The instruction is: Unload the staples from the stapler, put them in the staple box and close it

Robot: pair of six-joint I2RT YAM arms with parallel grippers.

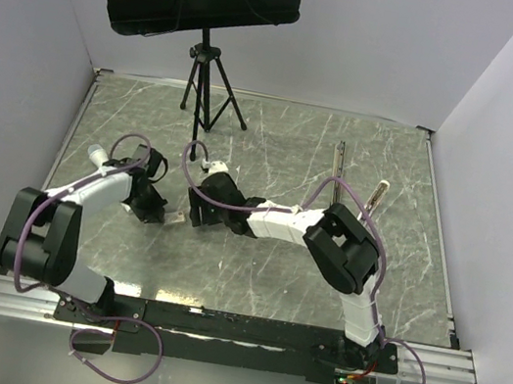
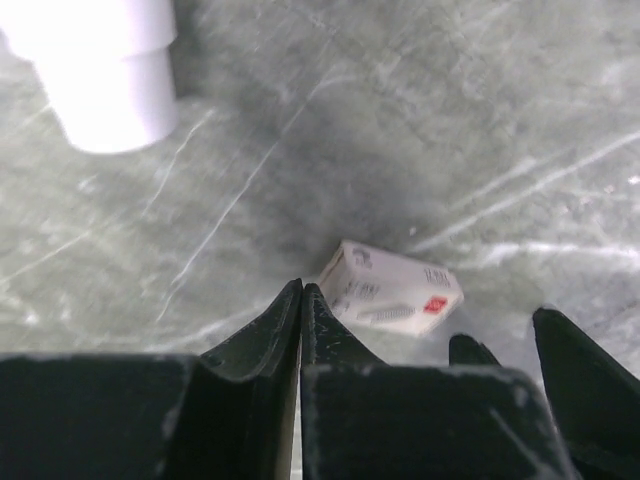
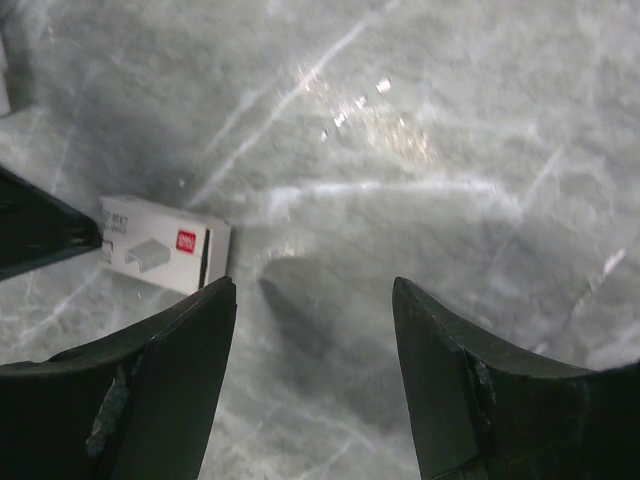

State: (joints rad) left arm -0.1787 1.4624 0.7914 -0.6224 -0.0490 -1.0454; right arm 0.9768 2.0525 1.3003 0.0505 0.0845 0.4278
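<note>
Facing each other across a small white box (image 2: 390,292), both hands sat low over the bench (image 1: 251,281), left of centre. Left hand (image 2: 301,290) had its jaws pressed together with nothing in them, tips just beside the box. Right hand (image 3: 315,292) was spread wide and empty, box just beside one finger. Stapler (image 1: 376,196) lay well apart on the bench's right side, beyond the right arm's elbow, untouched.
</note>
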